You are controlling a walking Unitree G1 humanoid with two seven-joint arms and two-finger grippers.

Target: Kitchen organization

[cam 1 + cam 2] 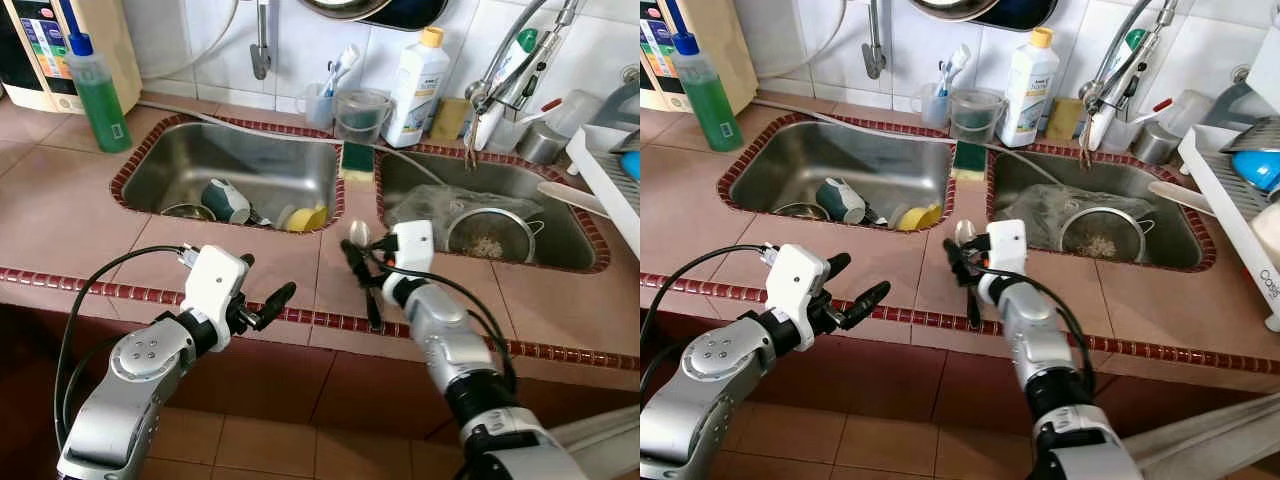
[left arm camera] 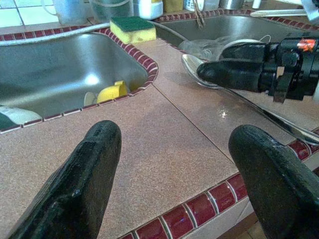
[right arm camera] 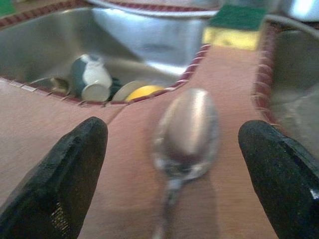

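at the tiled kitchen counter (image 1: 90,225), my right gripper (image 3: 172,149) hovers with jaws spread wide on either side of a metal spoon (image 3: 185,132) lying on the strip between the two sinks, near the sponge (image 3: 234,22); my left gripper (image 1: 268,300), jaws also wide and holding nothing, waits over the counter edge before the left sink (image 1: 200,165) with its cup (image 1: 226,201)

A glossy metal spoon (image 3: 185,130) lies on the matt speckled tile counter (image 1: 80,220) beside brushed steel sinks (image 1: 240,165).
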